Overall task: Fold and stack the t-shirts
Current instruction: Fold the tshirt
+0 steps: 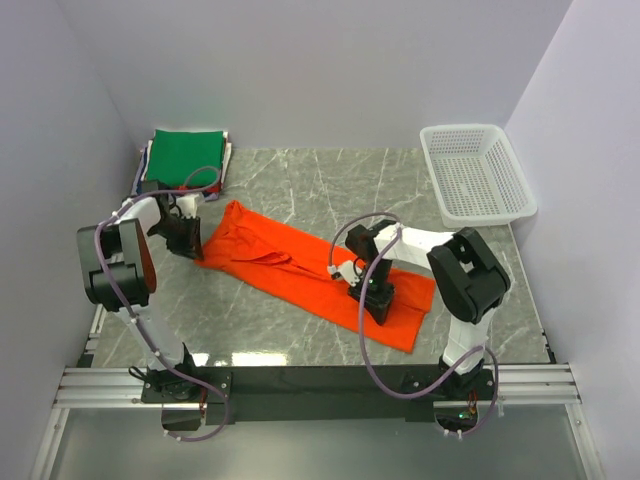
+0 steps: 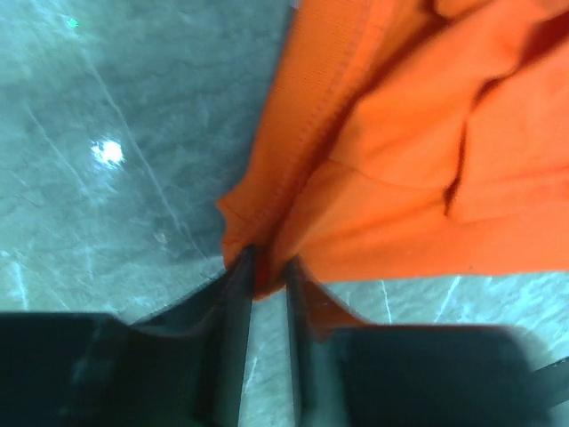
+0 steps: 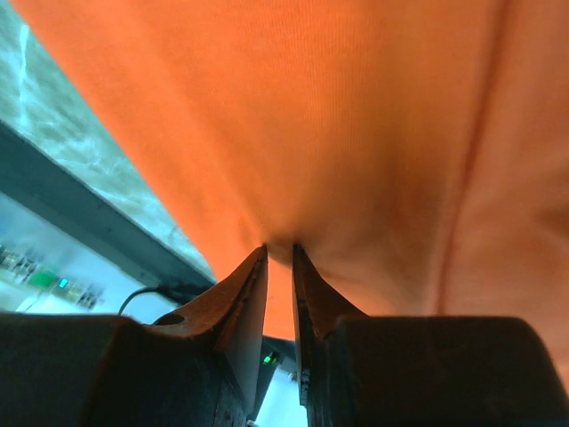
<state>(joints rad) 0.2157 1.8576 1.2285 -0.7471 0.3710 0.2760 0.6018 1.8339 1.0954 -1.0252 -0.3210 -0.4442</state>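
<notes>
Left fingers (image 2: 233, 329) pinch the ten-o'clock corner of the orange t-shirt (image 1: 290, 262); right fingers (image 3: 247, 298) rest slightly open on its four-o'clock end, so its long axis stretches ten-to-four across the table (image 1: 300, 180) between both arms.

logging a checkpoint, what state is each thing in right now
orange t-shirt: lying as a long rumpled strip, not fully folded
green t-shirt: folded flat, far left corner
basket: upright, empty
left gripper: shut on orange t-shirt
right gripper: slightly open, resting on orange t-shirt

Rumpled orange t-shirt (image 1: 290, 262), folded green t-shirt (image 1: 188, 155)
</notes>
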